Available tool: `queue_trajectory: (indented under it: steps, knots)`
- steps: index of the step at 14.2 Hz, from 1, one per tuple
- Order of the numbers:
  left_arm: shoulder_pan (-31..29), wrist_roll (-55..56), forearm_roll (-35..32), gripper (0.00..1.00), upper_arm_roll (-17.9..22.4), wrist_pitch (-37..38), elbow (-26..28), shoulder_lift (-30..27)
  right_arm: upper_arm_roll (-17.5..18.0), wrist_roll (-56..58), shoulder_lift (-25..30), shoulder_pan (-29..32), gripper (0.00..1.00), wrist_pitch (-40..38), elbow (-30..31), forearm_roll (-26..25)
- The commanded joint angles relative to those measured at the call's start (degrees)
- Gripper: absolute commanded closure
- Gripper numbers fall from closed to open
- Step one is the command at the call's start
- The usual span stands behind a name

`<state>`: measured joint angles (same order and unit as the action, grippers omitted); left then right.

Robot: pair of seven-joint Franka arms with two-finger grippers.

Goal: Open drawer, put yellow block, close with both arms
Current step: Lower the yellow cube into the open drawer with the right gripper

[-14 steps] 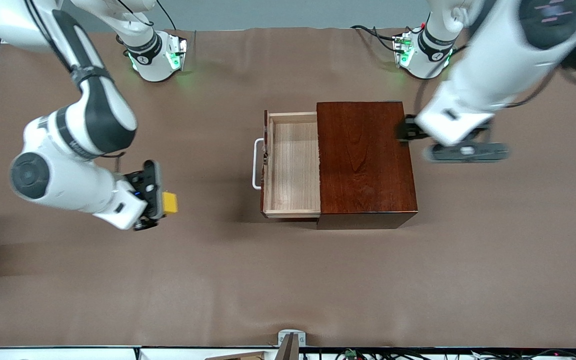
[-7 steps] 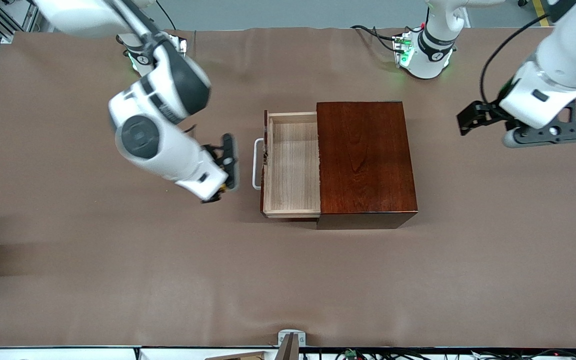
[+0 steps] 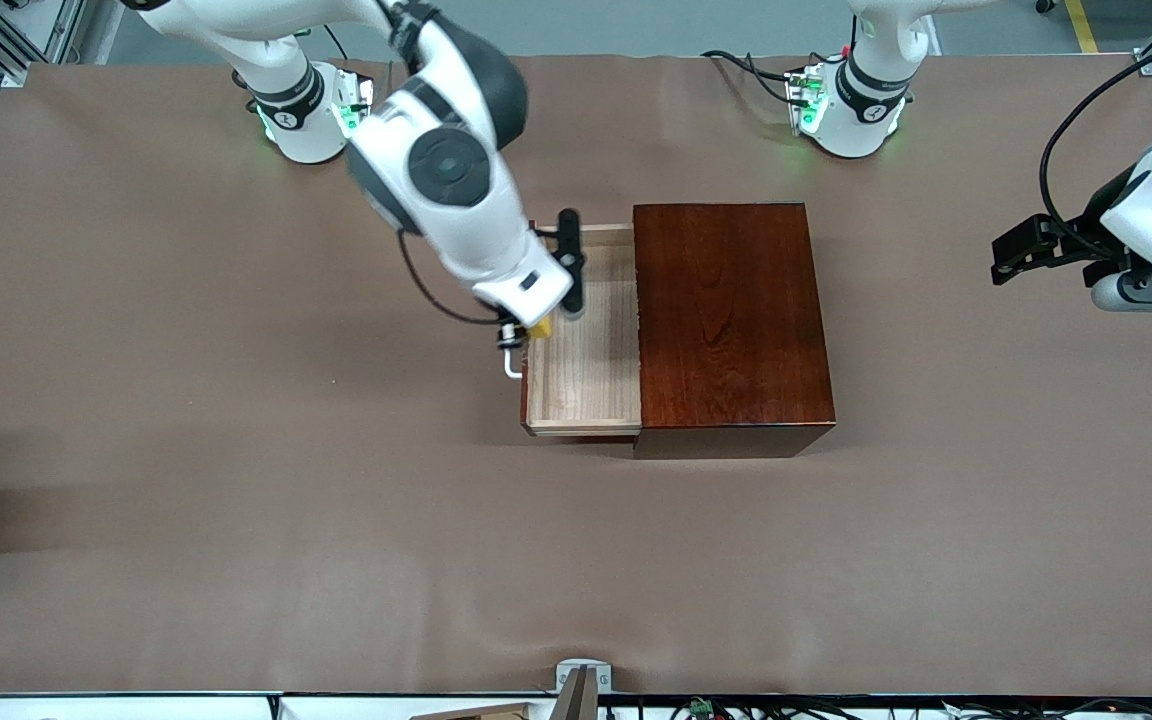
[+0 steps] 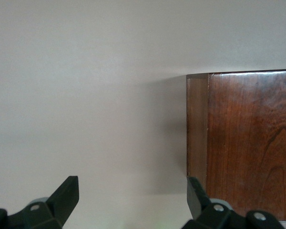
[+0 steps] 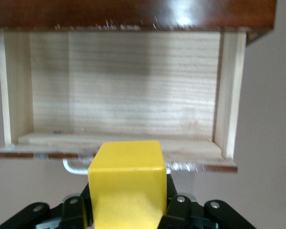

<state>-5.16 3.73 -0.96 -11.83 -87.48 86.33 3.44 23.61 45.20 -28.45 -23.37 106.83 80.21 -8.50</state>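
Over the handle edge of the open drawer, the yellow block is pinched by the right hand. Toward the left arm's end of the surface, apart from the drawer's box, the left hand is held spread.

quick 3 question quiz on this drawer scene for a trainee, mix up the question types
1. True or false: the drawer is pulled out of the wooden box.
2. What does the right gripper hold? A) yellow block B) white handle C) nothing
3. Fill in: the left gripper hangs with its jaws ____ over the table at the left arm's end.

Key:
1. True.
2. A, the yellow block, over the drawer's front edge.
3. Open.
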Motion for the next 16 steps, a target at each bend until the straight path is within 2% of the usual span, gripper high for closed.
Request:
queue_trajectory:
  steps: [1, 8, 16]
  knots:
    - [-0.2, -0.83, 0.43, 0.0, -0.04, -0.94, 1.47, -1.07, -0.4, -6.33, -1.25, -3.6, 1.0, 1.53, -0.23, -5.28]
    - [-0.9, -0.74, 0.08, 0.0, -0.39, -1.56, 1.3, -0.54, -0.58, -8.28, -4.77, -6.07, 1.0, 5.58, 0.04, -8.63]
    - [-0.99, -0.74, 0.08, 0.0, -0.39, -1.65, 1.21, -0.19, -0.4, -16.54, -8.64, -6.16, 1.0, 5.67, 0.21, -7.49]
